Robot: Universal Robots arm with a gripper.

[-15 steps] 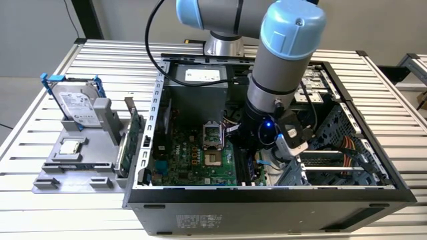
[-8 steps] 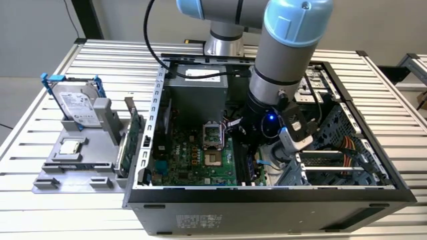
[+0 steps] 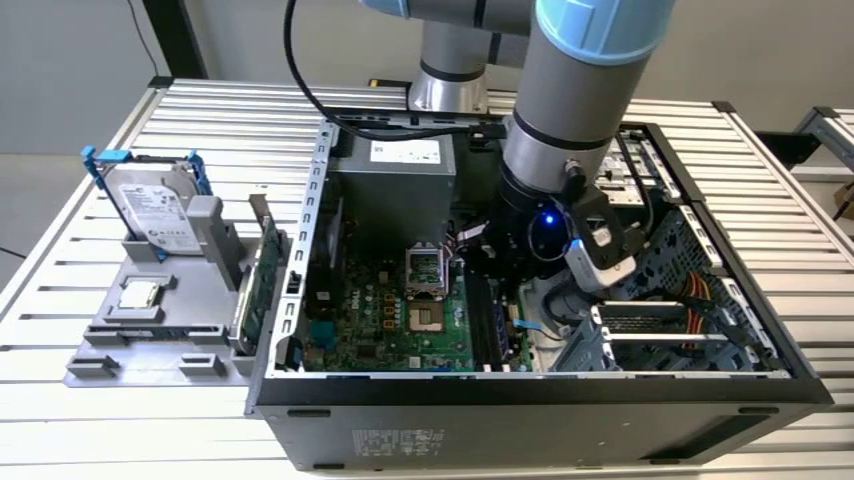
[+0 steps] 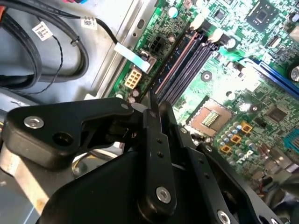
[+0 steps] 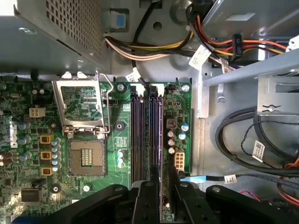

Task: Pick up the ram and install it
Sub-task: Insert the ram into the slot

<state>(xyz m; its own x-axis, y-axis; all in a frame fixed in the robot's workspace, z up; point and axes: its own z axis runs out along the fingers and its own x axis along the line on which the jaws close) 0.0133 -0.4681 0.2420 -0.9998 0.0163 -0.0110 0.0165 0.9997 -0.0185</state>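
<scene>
The tool (image 5: 156, 186), at the frame's lower centre, grips the ram (image 5: 153, 135) edge-on over the motherboard's (image 5: 84, 205) slots (image 5: 138, 135).

1. A table (image 3: 107, 420) made of long silver slats carries everything.
2. A big open computer case (image 3: 534, 420) sits on it, all around the gripper (image 3: 514, 290).
3. A grey holder stand (image 3: 147, 330) sits on it too, well apart from the gripper, beside the case.
</scene>
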